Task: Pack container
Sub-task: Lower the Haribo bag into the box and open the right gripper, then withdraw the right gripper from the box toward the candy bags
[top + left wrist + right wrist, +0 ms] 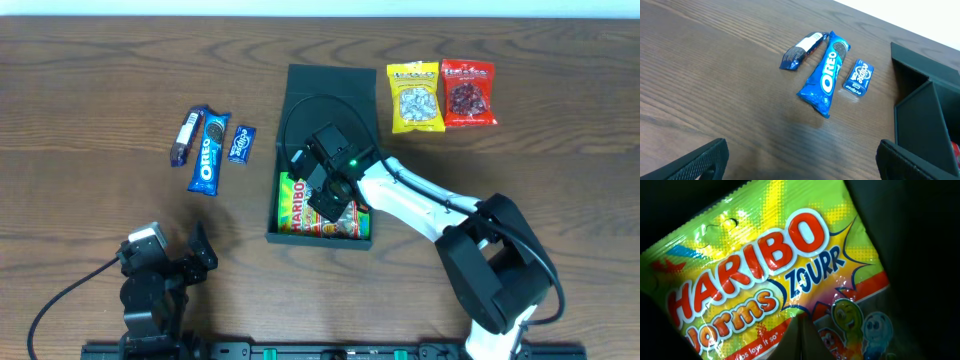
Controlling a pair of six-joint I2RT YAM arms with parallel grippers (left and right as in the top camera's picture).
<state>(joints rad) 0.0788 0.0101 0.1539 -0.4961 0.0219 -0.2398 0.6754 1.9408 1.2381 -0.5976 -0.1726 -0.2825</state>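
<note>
Container (300, 120) sits mid-table, dark green, 1 of it, with its flap lid (330, 82) open and lying flat on the far side. Far left, low in the overhead: left arm parked at the near edge. The left gripper (802, 150) has its jaws wide apart, holds nothing and hangs over bare table (90, 90). The left wrist view shows both fingertips at the bottom corners. Left of the container are 3 blue snacks in a row, close together and apart from the box: 1 dark blue bar (183, 135), 1 Oreo pack (209, 153) and 1 small blue pack (241, 143). The bar touches or nearly touches the Oreo pack, and the small pack lies just beside it on the container side. Inside the container is 1 Haribo bag (296, 205), green and yellow, lying flat in the near part of the box. The right arm reaches in from the near right, with the right gripper (330, 200) down in the box over the bag. The right wrist view is filled by the bag's print; the gap between the jaws is not clear, so I cannot tell if it grips the bag. A black cable (300, 105) loops over the far part of the box. Right of the lid, at the far edge, 2 bags lie side by side: 1 yellow bag (416, 97) and 1 red bag (468, 93), both outside the box.
</note>
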